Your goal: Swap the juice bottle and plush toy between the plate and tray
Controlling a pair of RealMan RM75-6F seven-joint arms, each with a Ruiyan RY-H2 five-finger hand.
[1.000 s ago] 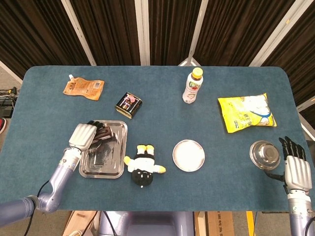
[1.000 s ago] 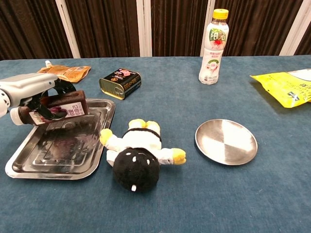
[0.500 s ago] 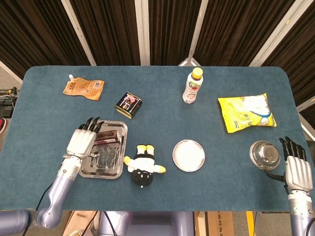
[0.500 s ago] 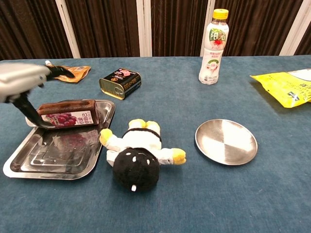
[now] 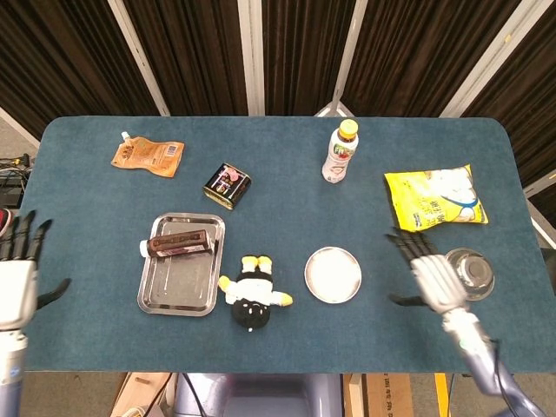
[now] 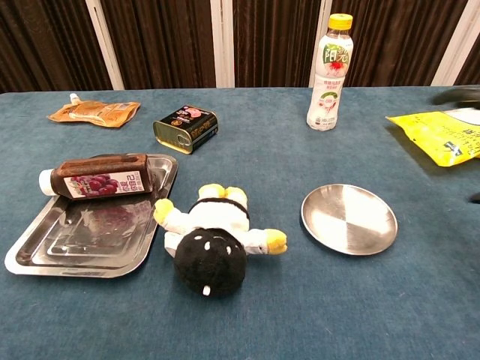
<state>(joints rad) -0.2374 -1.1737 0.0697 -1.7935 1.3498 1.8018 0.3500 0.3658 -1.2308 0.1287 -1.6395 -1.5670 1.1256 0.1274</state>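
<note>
Since a second ago my left hand (image 5: pixel 17 274) has let go of the juice bottle (image 5: pixel 178 243) and pulled back to the table's left edge, while my right hand (image 5: pixel 432 276) has swung in from the right corner toward the plate (image 5: pixel 333 274).

From the head camera, the left hand is empty with fingers spread, well apart from the tray (image 5: pixel 181 287). The right hand is also empty, fingers fanned out, between the plate and a small steel bowl (image 5: pixel 469 271). The dark bottle lies on its side across the tray's far end, white cap pointing left over the rim. The plush toy (image 5: pixel 253 292) lies on the blue cloth between tray and plate, touching neither dish that I can tell. Farther back sit an orange pouch (image 5: pixel 148 155), a black tin (image 5: pixel 227 184), an upright drink bottle (image 5: pixel 340 152) with a yellow cap, and a crinkly yellow bag (image 5: pixel 436 198).

From the chest camera, the juice bottle (image 6: pixel 97 176) shows a label with purple grapes and print too small to read. The tray (image 6: pixel 90 240) is shiny, stepped metal; the round plate (image 6: pixel 349 219) is brushed steel and bare. The toy (image 6: pixel 214 240) is black, white and yellow, soft-looking. The drink bottle (image 6: pixel 330 71) carries Chinese characters on white plastic. Only a dark blur of my right hand shows at the right edge.
</note>
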